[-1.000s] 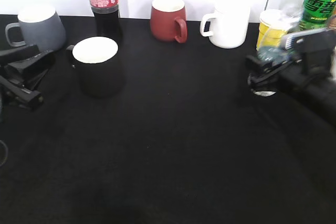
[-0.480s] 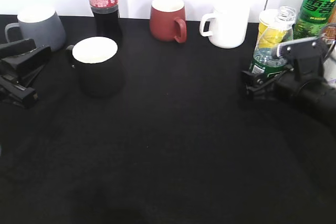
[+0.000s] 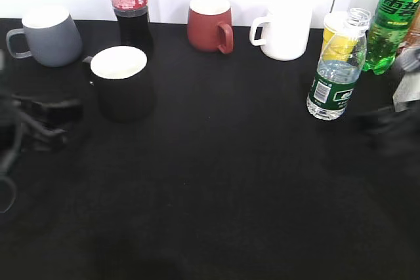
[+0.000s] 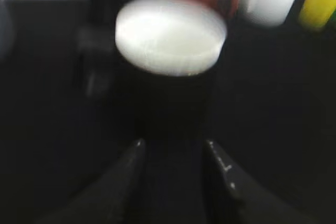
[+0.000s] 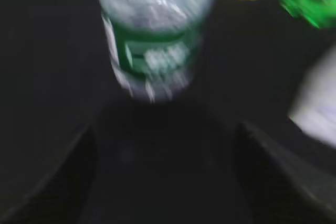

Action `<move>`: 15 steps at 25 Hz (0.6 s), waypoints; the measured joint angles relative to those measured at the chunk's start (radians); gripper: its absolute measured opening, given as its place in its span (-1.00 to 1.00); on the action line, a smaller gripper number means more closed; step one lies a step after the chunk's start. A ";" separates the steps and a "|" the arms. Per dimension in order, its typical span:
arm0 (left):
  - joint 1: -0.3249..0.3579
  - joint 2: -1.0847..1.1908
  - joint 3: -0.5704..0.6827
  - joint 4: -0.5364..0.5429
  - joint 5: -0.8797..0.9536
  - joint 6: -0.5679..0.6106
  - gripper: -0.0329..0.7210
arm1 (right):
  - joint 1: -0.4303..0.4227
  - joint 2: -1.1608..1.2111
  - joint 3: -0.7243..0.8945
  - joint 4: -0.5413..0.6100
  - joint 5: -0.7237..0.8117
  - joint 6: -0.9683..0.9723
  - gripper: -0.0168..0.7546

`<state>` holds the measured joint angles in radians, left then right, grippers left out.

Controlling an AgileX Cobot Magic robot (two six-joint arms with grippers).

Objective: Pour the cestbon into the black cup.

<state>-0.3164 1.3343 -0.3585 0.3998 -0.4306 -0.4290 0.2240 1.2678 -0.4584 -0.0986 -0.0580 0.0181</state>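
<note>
The cestbon point(image 3: 334, 78) stands upright and uncapped on the black table at the right, held by nothing. In the right wrist view it is blurred point(image 5: 153, 45), just beyond my open, empty right gripper point(image 5: 165, 137). That gripper is a dark blur at the right edge of the exterior view point(image 3: 384, 124), apart from the bottle. The black cup point(image 3: 122, 83) stands at the left with its white inside showing. It fills the left wrist view point(image 4: 169, 95), just ahead of my partly open, empty left gripper point(image 4: 173, 150). That gripper is blurred left of the cup in the exterior view point(image 3: 62, 113).
Along the back stand a grey mug point(image 3: 46, 35), a cola bottle point(image 3: 130, 6), a dark red mug point(image 3: 210, 24), a white mug point(image 3: 286, 32), a yellow cup point(image 3: 337, 36) behind the cestbon, and a green soda bottle point(image 3: 394, 21).
My right gripper has let go of the cestbon and drawn back to the right; the bottle now stands upright alone. My left gripper has moved lower and toward the black cup.
</note>
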 joint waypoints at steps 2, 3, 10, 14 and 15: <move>-0.095 -0.076 -0.136 -0.111 0.444 -0.003 -0.17 | 0.000 -0.196 -0.129 0.051 0.413 0.000 0.59; -0.133 -0.121 -0.192 -0.138 0.582 -0.004 -0.17 | 0.000 -0.289 -0.196 0.080 0.578 0.000 0.57; -0.266 -0.745 -0.250 -0.218 1.196 0.006 -0.17 | 0.000 -0.775 -0.248 0.107 1.064 0.000 0.56; -0.266 -0.994 -0.251 -0.227 1.397 0.145 -0.17 | 0.000 -0.998 -0.067 0.086 1.107 0.000 0.54; -0.266 -1.024 -0.249 -0.227 1.406 0.162 -0.17 | 0.000 -1.046 -0.050 0.079 1.106 0.000 0.53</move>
<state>-0.5827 0.3102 -0.6079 0.1728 0.9758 -0.2668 0.2240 0.2214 -0.5080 -0.0198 1.0485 0.0181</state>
